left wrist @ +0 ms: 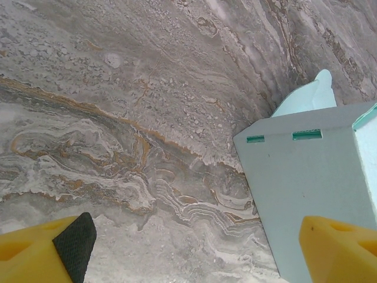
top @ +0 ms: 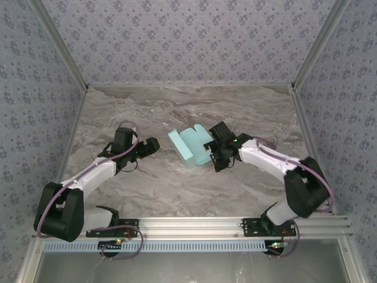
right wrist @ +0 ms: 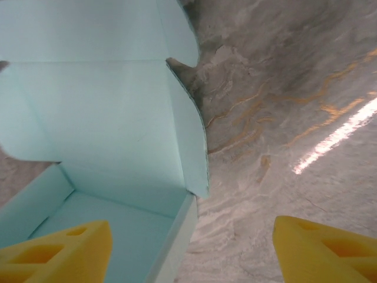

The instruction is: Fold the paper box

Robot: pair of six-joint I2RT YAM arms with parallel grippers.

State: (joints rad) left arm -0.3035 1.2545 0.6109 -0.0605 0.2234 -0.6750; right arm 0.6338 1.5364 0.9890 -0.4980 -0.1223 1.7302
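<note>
The paper box [top: 189,147] is mint card, partly folded, lying mid-table with its lid flap raised at the back. My left gripper [top: 151,147] hovers just left of it, open and holding nothing. In the left wrist view the box's outer wall [left wrist: 306,177], with two slits, stands just ahead of the right finger [left wrist: 339,247]. My right gripper [top: 212,154] is at the box's right end, open. In the right wrist view one finger [right wrist: 56,253] is over the box's inside [right wrist: 100,118]. The other finger [right wrist: 324,247] is outside, over bare table, so the side wall lies between them.
The marble tabletop [top: 177,106] is ringed by patterned walls on three sides. An aluminium rail [top: 194,224] carrying both arm bases runs along the near edge. Open table lies behind and in front of the box.
</note>
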